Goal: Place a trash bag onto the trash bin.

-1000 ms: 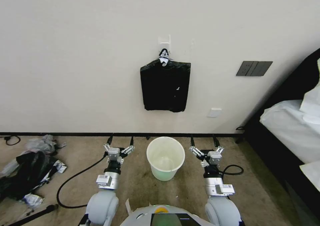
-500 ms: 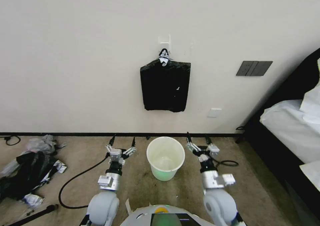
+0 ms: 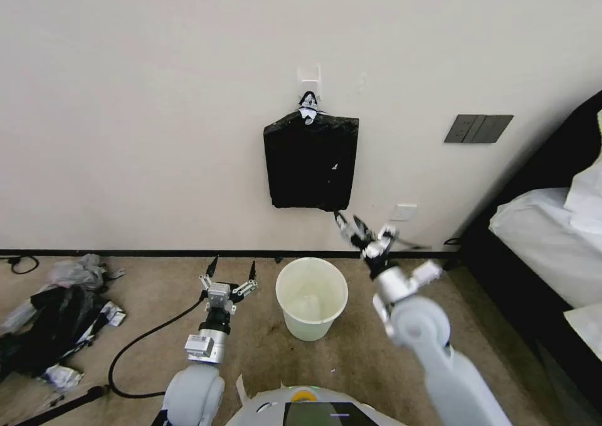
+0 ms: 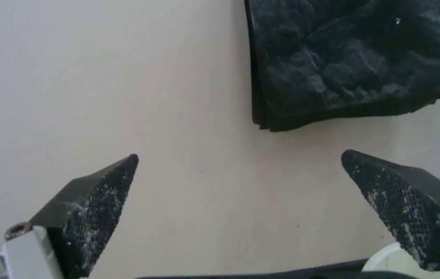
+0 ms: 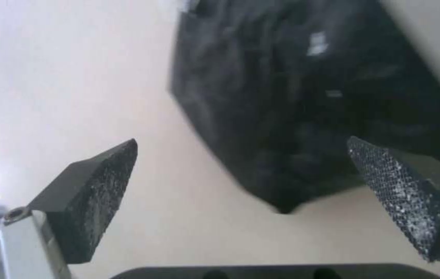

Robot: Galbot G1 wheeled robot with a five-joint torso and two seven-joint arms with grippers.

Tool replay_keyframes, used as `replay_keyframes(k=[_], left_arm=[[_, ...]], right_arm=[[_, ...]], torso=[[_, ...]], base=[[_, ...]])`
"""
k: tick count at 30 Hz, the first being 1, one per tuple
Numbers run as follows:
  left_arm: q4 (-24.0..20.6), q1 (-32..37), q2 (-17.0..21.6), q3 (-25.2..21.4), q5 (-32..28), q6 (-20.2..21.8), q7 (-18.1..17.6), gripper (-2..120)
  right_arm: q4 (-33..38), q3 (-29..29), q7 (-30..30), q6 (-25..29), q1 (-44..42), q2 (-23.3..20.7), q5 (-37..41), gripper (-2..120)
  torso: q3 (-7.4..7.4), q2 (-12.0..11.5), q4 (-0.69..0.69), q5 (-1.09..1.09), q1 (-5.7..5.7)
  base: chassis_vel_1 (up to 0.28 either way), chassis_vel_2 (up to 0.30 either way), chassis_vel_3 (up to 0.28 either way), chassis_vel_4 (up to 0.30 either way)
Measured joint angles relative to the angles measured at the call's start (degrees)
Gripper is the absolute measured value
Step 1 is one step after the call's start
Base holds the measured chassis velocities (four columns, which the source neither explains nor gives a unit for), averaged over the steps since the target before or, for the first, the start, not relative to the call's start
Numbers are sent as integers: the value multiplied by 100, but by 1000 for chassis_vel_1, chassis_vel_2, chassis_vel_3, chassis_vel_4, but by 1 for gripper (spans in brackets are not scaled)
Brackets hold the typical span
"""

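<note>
The trash bin (image 3: 311, 297), round and pale cream, stands open on the carpet by the wall; its rim (image 4: 380, 265) peeks into the left wrist view. Above it a thick flat bundle of black bags (image 3: 311, 162) hangs from a wall hook. The trash bag is in view. My right gripper (image 3: 352, 223) is raised and open just below the bundle's lower right corner; the right wrist view has the bundle (image 5: 302, 97) close ahead of the open gripper (image 5: 241, 140). My left gripper (image 3: 232, 264) hangs open, low, left of the bin, facing the wall and bundle (image 4: 351, 58).
A heap of black and grey plastic litter (image 3: 50, 313) lies on the floor at the left, with a black cable (image 3: 144, 338) looping toward my left arm. A bed (image 3: 552, 250) fills the right side. A dark switch panel (image 3: 478, 128) and socket (image 3: 403, 212) sit on the wall.
My right arm has lifted from beside the bin up to the bundle's lower right corner, staying open. The left arm has edged slightly to the right.
</note>
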Motion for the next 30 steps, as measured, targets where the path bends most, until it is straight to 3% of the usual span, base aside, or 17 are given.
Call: replay_keyframes(k=[2, 9, 22, 30], left_arm=[[-7, 16, -39, 8, 48, -15, 0, 100], [-19, 94, -97, 8, 138, -70, 0, 100], [-27, 142, -207, -72, 233, -117, -3, 100], [-7, 121, -206, -104, 232, -119, -5, 100]], right_arm=[[-105, -3, 135, -374, 598, -103, 769, 100], [-709, -307, 446, -950, 1910, -150, 1919, 100], [-2342, -778, 760, -1002, 3929, 648, 2323, 100], [-2855, -824, 738, -978, 4483, 947, 2289, 100]], torso=[[0, 0, 0, -1, 0], [0, 0, 0, 0, 0], [0, 0, 1, -2, 1], [0, 0, 0, -1, 0]], base=[[0, 0, 0, 0], [0, 0, 0, 0], [0, 0, 0, 0], [0, 0, 0, 0]])
